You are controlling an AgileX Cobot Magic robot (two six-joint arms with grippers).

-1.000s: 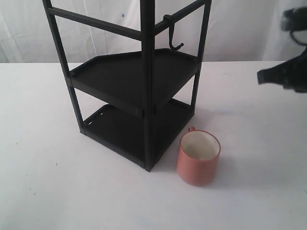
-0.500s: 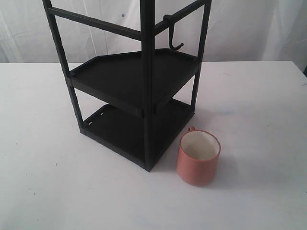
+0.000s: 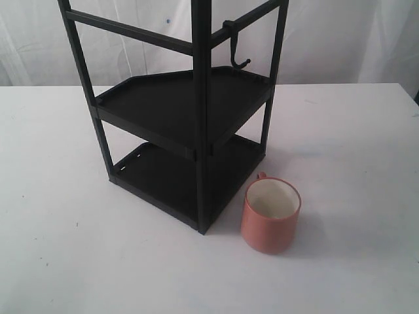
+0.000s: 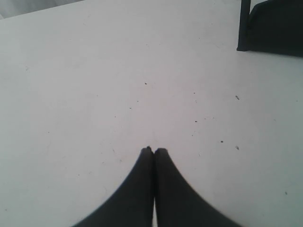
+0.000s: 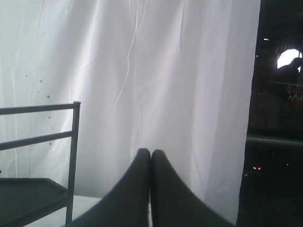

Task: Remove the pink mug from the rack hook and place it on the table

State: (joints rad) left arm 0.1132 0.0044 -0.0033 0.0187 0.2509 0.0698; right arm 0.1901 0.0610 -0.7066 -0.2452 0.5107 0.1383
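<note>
The pink mug (image 3: 270, 216) stands upright on the white table (image 3: 353, 144), just right of the black rack's front corner, cream inside showing. The rack hook (image 3: 237, 52) hangs bare from the rack's top bar. Neither gripper shows in the exterior view. In the left wrist view my left gripper (image 4: 154, 150) is shut with nothing in it, low over bare table (image 4: 94, 85). In the right wrist view my right gripper (image 5: 150, 152) is shut and holds nothing, raised and facing the white curtain, away from the mug.
The tall black two-shelf rack (image 3: 183, 111) stands mid-table; a foot of the rack (image 4: 272, 26) appears in the left wrist view and a side of the rack (image 5: 42, 189) in the right wrist view. A white curtain (image 5: 165, 71) hangs behind, with a dark opening (image 5: 279, 118) beside it.
The right arm, seen at the exterior view's right edge earlier, has withdrawn out of that view. The mug and rack have not moved.
</note>
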